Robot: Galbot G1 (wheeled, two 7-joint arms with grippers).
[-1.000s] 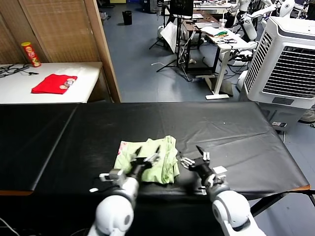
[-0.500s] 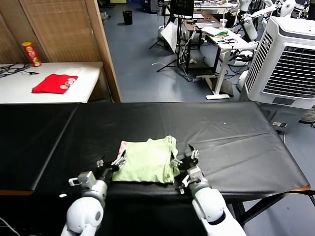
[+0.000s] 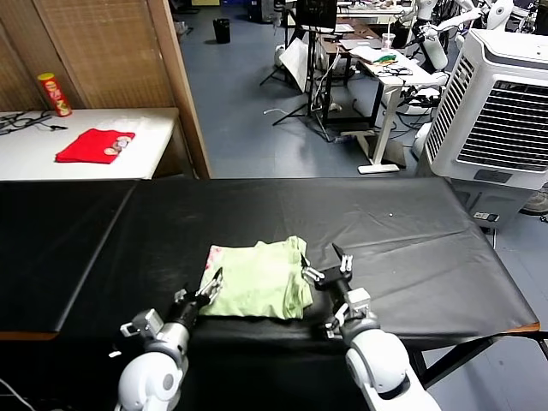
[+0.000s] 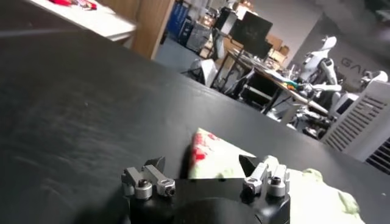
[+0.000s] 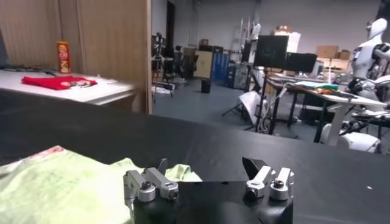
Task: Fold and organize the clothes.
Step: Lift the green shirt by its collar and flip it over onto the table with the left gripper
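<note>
On the black table [image 3: 411, 231], at 6 o'clock near the front edge: folded pale-green thin T-shirt [image 3: 257, 280]. I've backed the left gripper [image 3: 208, 287] and right gripper [image 3: 330, 272] off to flank it, jaws wide, holding nothing. Fold looks done.

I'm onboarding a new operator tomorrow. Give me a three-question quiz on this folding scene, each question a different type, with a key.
1. True or false: the left gripper is shut on the T-shirt.
2. Multiple choice: the T-shirt lies on A) the white side table, B) the black table, C) the floor.
3. Fill in: the right gripper stands at the shirt's ____ edge, as the robot sees it.

Key
1. False; its jaws are open, at the shirt's left edge.
2. B.
3. Right; it is open and holds nothing.
</note>
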